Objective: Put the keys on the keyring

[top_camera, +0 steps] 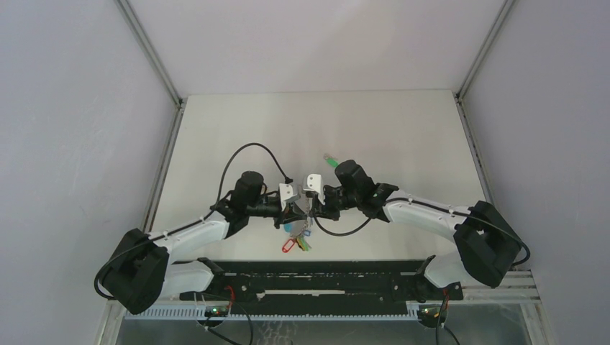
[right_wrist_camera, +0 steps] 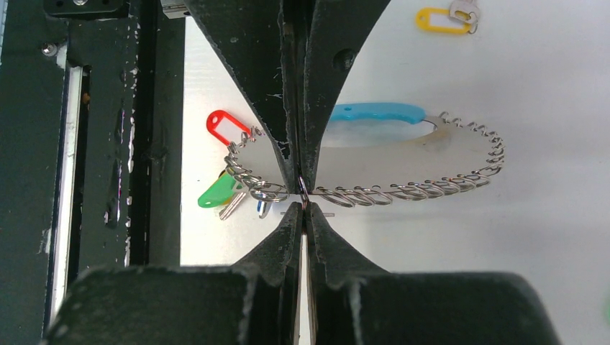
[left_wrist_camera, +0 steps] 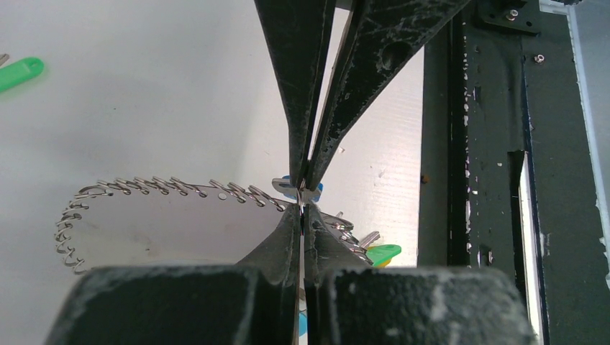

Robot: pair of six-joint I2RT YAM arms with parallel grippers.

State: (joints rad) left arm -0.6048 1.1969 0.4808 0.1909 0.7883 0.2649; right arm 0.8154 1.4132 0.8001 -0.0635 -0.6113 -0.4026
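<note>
Grips large thin silver wire keyring [right_wrist_camera: 431,188] with clenched left fingers [left_wrist_camera: 298,86] and right fingers [right_wrist_camera: 270,72]; half hides small coloured-head keys [right_wrist_camera: 231,205].

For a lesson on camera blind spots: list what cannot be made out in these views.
- Top view: keyring mostly covered by left gripper and right gripper.
- Left wrist view: green key cut off by the left edge.
- Right wrist view: yellow key, blade cut off by the top edge.
- Left wrist view: the pinched piece, hidden between the fingers.

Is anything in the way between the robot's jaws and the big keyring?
No, nothing visible. The left gripper and right gripper both have their jaws shut right on the keyring wire.
</note>
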